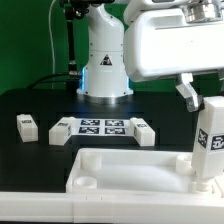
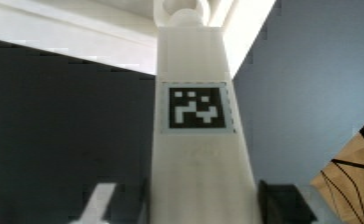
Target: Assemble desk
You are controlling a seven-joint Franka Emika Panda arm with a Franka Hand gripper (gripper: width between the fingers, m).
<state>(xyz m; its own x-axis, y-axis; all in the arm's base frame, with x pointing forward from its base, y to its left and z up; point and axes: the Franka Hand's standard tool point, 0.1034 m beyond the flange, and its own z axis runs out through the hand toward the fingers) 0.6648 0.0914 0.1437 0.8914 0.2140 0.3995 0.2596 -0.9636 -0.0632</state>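
Observation:
The white rimmed tabletop (image 1: 125,168) lies at the front of the table, with a round socket (image 1: 85,183) at its near corner on the exterior view's left. My gripper (image 1: 201,100) is shut on a white square leg (image 1: 212,140) and holds it upright at the tabletop's corner on the exterior view's right. Its foot is visible above the corner socket. In the wrist view the leg (image 2: 197,150) runs between my fingers (image 2: 104,200), and its tag (image 2: 197,107) faces the camera. Three more legs (image 1: 27,126) (image 1: 60,131) (image 1: 145,130) lie behind the tabletop.
The marker board (image 1: 100,126) lies flat between the loose legs, in front of the robot base (image 1: 105,70). A long white bar (image 1: 40,208) runs along the front edge below the tabletop. A green wall stands behind.

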